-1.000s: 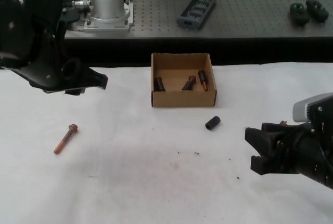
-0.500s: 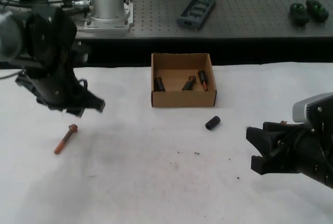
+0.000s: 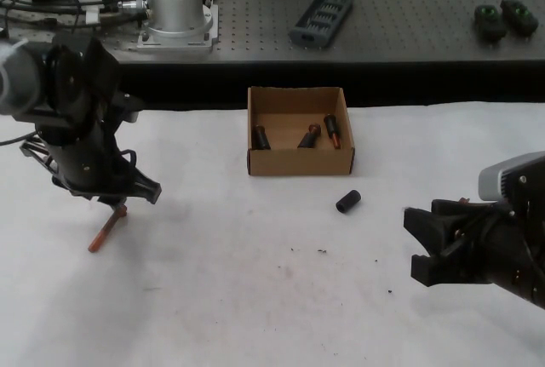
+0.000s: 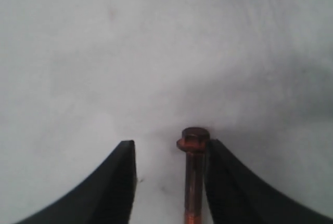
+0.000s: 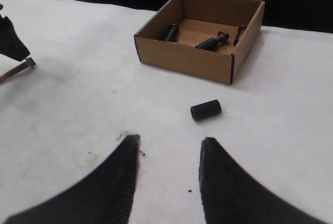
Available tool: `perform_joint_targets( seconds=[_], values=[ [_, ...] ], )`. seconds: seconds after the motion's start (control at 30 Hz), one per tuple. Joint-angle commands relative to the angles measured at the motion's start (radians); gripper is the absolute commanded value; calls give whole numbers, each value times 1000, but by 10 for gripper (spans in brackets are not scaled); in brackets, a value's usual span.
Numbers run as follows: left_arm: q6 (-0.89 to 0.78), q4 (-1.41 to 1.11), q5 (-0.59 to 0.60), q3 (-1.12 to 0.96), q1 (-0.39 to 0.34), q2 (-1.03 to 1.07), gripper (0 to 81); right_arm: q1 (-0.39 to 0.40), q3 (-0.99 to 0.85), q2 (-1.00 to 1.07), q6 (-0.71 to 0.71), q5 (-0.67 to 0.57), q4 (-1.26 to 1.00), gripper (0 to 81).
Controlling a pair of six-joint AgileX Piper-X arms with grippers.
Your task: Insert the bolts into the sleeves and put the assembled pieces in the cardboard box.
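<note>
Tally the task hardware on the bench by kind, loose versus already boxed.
Loose bolt: 1
Loose sleeve: 1
Assembled pieces in the cardboard box: 3
Total: 5

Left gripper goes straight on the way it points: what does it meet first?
Likely the bolt, lying between the left gripper's open jaws, close to one; the jaws would land on the white cover either side. Depth unclear.

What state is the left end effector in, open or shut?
Open. The left end effector has its fingers apart, on either side of the bolt, with a gap showing beside it.
</note>
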Motion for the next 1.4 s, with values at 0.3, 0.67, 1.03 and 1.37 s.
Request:
perform_joint_targets(
  seconds=[0.3, 0.67, 1.03, 1.37],
  values=[
    [10, 9, 47, -16, 0, 86, 293, 2, 1, -11, -1, 17, -24, 295],
    [10, 59, 47, -16, 0, 124, 8, 2, 1, -11, 0, 20, -24, 295],
    [-73, 43, 255, -16, -19, 106, 6, -1, 1, -11, -1, 45, -18, 295],
    [-95, -1, 252, -3, -74, -38, 6, -1, 1, -11, -1, 57, -12, 295]
  ],
)
